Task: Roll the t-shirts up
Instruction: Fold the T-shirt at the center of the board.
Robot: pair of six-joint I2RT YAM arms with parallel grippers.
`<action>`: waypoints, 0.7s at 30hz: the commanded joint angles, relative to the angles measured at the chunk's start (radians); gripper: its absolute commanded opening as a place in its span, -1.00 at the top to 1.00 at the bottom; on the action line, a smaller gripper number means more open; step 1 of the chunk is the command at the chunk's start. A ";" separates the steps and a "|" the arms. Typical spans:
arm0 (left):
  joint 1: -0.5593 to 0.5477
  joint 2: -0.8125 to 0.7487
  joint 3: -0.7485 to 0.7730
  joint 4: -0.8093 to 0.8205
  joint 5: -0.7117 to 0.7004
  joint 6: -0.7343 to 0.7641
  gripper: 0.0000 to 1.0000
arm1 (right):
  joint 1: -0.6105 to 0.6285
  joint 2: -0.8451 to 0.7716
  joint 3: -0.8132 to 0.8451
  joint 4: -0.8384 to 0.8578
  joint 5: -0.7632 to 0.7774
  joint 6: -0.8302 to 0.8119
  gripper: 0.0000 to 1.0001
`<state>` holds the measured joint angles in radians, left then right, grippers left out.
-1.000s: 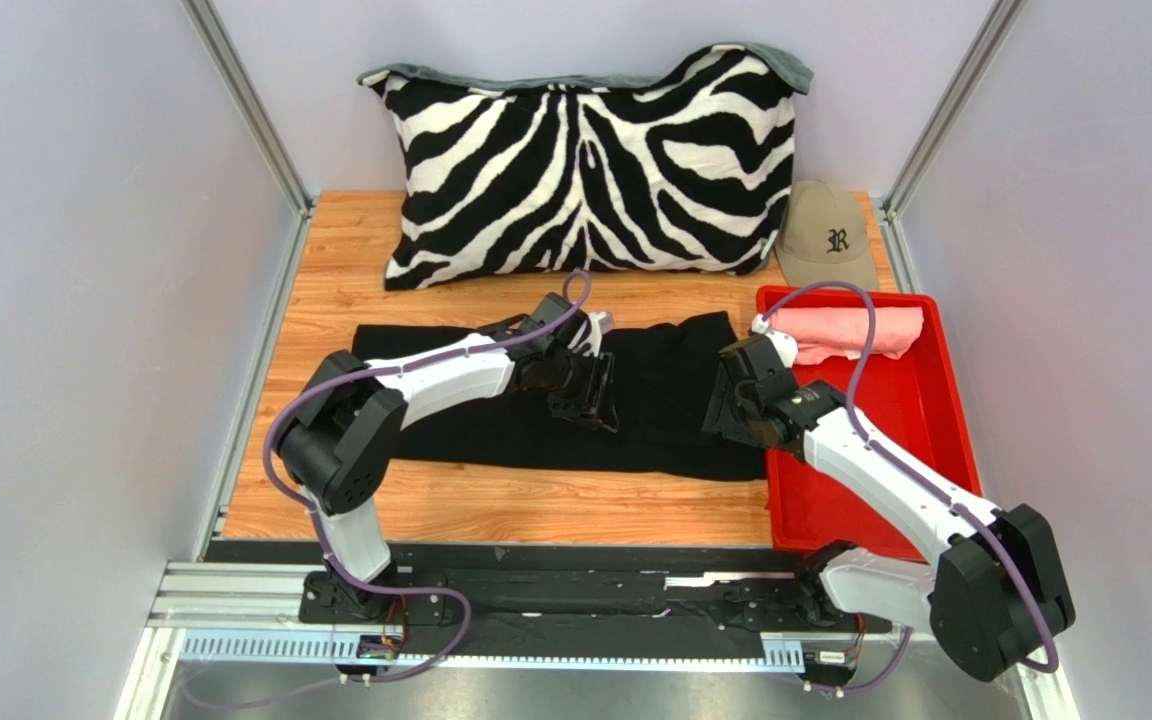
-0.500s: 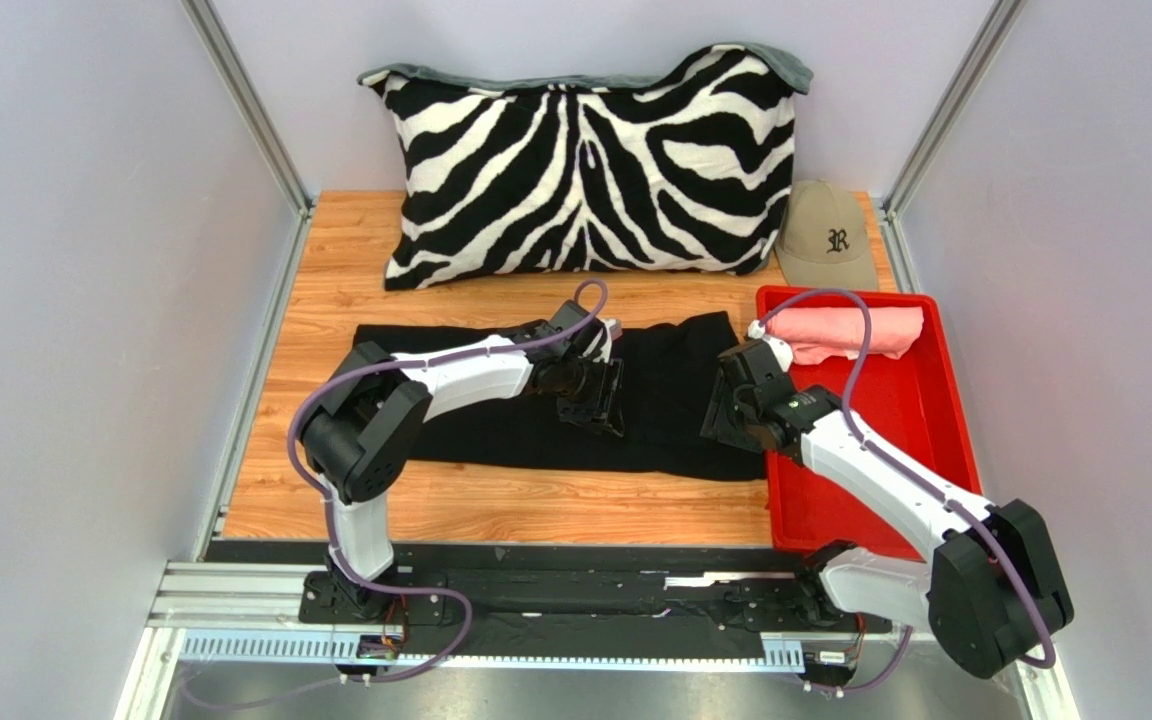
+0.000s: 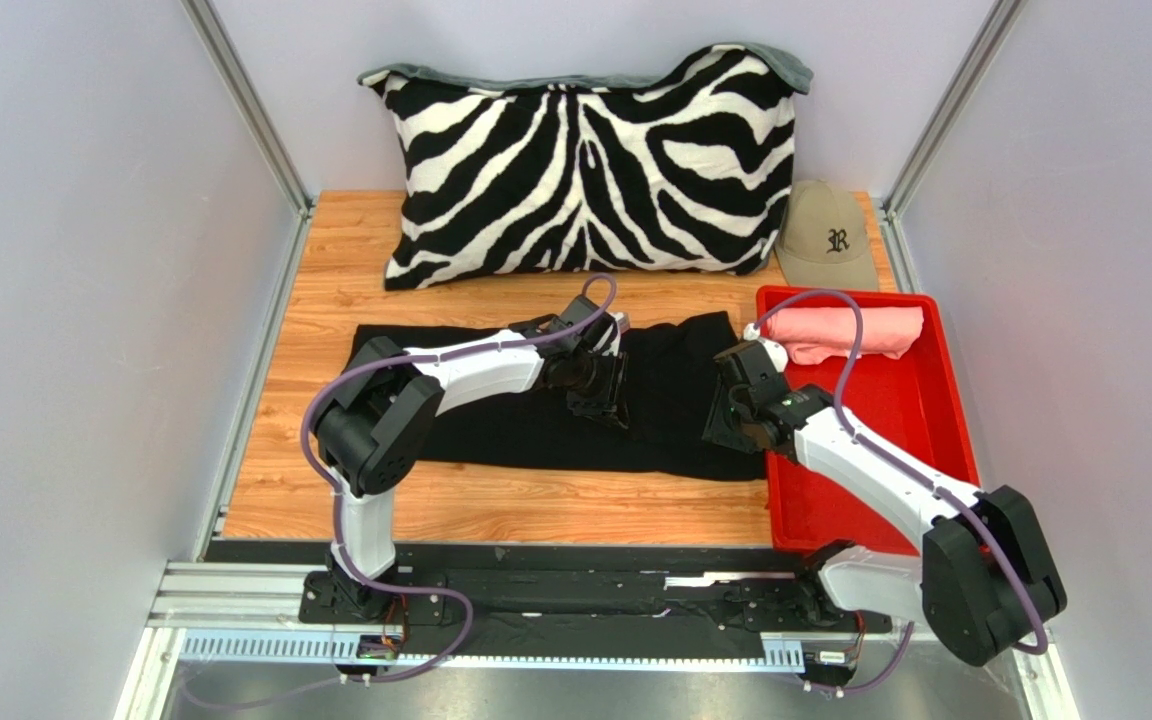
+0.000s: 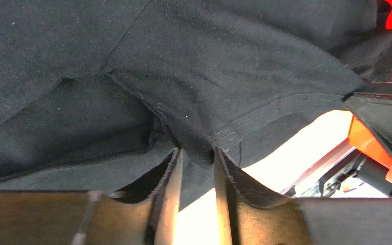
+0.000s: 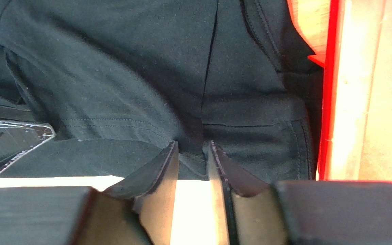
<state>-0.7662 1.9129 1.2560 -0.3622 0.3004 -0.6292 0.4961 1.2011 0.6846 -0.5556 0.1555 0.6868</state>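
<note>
Tabletop seen from above, with my two arms reaching in from the near edge. A black t-shirt (image 3: 492, 420) lies spread out across the middle of the wooden table (image 3: 342, 270), mostly flat, its right edge touching the red tray (image 3: 913, 435) beside it. In the far end of that tray lies a salmon pink t-shirt (image 3: 845, 330), already gathered into a neat roll. Behind everything a zebra-striped pillow (image 3: 590, 158) leans against the back wall, with a tan baseball cap (image 3: 827, 233) just to its right.

Both of my pincers are down on the black shirt. My left pincer (image 4: 197, 158) is near the shirt's middle, toward its near edge. Its jaws are narrow, and a raised ridge of black cloth is pinched between the tips. My right pincer (image 5: 190, 150) is at the shirt's right end, just beside the tray wall. It too is narrow and has a fold of the same cloth, near a stitched hem, caught between its tips.

As I judge it, the task is about half finished. The pink shirt looks done and put away. The black shirt shows no roll yet, only the two small puckers where I grip it, so all of its rolling is left, and after that, probably, a place beside the pink one.
</note>
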 commanded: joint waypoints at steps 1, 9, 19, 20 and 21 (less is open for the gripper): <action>-0.008 0.011 0.040 0.003 -0.001 -0.006 0.33 | -0.002 0.014 -0.002 0.048 0.007 0.002 0.44; -0.008 -0.012 0.046 -0.011 0.005 -0.006 0.88 | -0.002 0.003 0.036 0.013 0.012 -0.018 1.00; -0.008 -0.095 0.074 -0.073 -0.043 -0.009 1.00 | 0.010 -0.116 0.124 -0.108 0.029 -0.032 1.00; -0.008 -0.101 0.074 -0.081 -0.046 -0.009 1.00 | 0.018 -0.130 0.134 -0.119 0.032 -0.032 1.00; -0.008 -0.106 0.075 -0.089 -0.050 -0.006 1.00 | 0.022 -0.136 0.142 -0.127 0.036 -0.032 1.00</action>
<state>-0.7662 1.8851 1.2900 -0.4191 0.2771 -0.6388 0.5007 1.1160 0.7609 -0.6338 0.1593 0.6655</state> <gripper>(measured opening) 0.009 0.011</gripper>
